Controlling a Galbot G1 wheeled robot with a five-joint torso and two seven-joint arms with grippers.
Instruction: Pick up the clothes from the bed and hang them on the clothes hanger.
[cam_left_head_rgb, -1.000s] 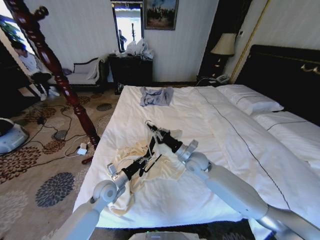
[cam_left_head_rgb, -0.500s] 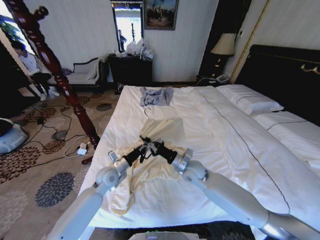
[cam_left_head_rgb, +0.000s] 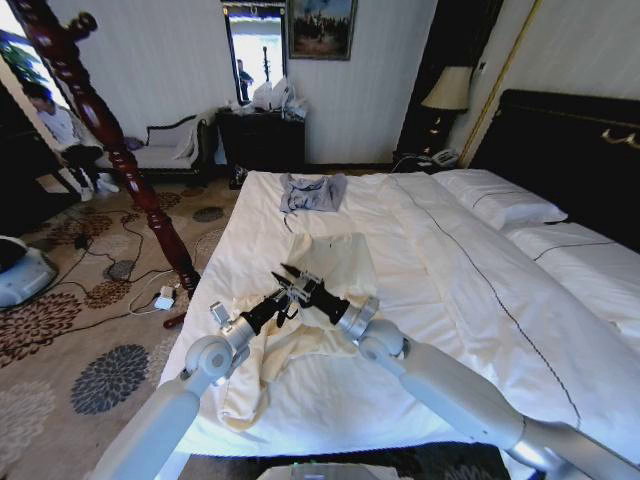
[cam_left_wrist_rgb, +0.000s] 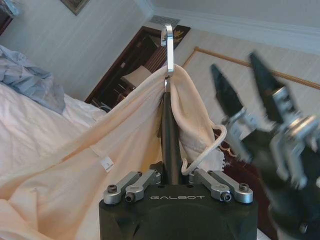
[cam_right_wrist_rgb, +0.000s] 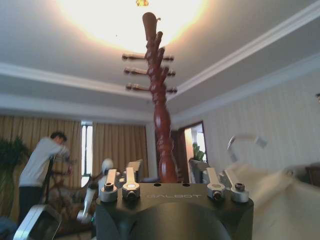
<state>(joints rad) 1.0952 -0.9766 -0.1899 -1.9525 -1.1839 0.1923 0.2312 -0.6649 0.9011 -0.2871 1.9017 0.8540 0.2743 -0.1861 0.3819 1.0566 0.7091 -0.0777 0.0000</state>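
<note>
Over on the left we see the left gripper (cam_left_head_rgb: 282, 297) above the bed (cam_left_head_rgb: 480, 300), and its wrist view gives us what the head view can't: the jaws pinching the black stem of the clothes hanger (cam_left_wrist_rgb: 168, 90), silver hook upward, with the clothes (cam_left_wrist_rgb: 100, 160) draped over it. In the head view the cream fabric trails down onto the duvet. Just beside, the right gripper (cam_left_head_rgb: 287, 273) hovers with its jaws spread, dark fingers (cam_left_wrist_rgb: 227, 95) parted. A small grey-blue garment (cam_left_head_rgb: 311, 191) lies further up the bed. Beyond, a carved wooden post (cam_left_head_rgb: 110, 140) stands over patterned carpet (cam_left_head_rgb: 90, 330).
</note>
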